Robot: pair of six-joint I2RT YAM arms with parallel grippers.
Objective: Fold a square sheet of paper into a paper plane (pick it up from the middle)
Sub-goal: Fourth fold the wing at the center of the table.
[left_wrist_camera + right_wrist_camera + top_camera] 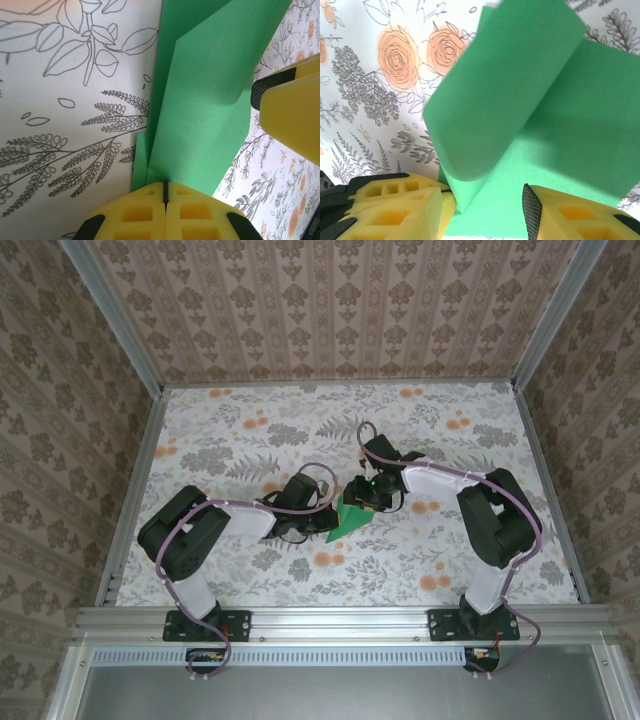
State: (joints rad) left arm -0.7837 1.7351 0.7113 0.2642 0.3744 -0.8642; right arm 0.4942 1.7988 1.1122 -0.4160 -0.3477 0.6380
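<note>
Two pincers share one sheet. The left pincer [164,192] is pressed together on the lower end of the green paper [200,100], clamping its stacked layers. The right pincer [485,215] stands apart, straddling a flap that curls up uncreased. This looks like mid-fold: next, that flap likely needs laying flat and pressing. In the top view the paper lies mid-frame on the flower-printed desk [250,440], a partly folded wedge.
</note>
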